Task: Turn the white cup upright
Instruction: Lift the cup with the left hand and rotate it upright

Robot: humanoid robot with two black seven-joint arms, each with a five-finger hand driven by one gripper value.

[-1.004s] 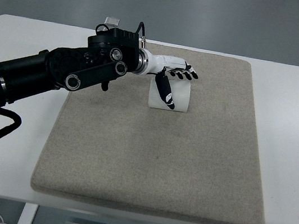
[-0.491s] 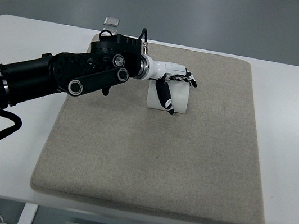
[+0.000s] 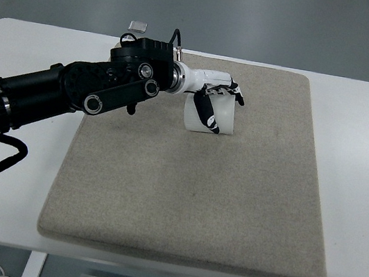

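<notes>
On the far part of the mat (image 3: 188, 202), a little left of its middle line, the white cup (image 3: 211, 114) sat with the left hand (image 3: 213, 99) closed around it. From the steep downward view the cup showed as a pale, rounded shape; whether its mouth faced up, down or to the side could not be told, since the hand covered its top edge. The white palm lay over the far side of the cup, the black-tipped fingers (image 3: 233, 94) curled across its top toward the right, and the thumb (image 3: 208, 116) pressed down its near face, so the cup was clamped between thumb and fingers. The cup's base area met the mat, though it was not clear whether it rested fully on it or was being lifted slightly.

Behind the hand, the white wrist joined a bulky black forearm (image 3: 120, 79) with round silver joints, and the arm ran down and to the left across the mat's far-left corner and out past the left edge of the picture. A thin black cable looped above the wrist.

The mat was a beige, felt-like square covering most of the white table (image 3: 358, 194). A small pale object (image 3: 138, 26) sat just beyond the table's far edge, and grey floor (image 3: 294, 22) lay behind.
</notes>
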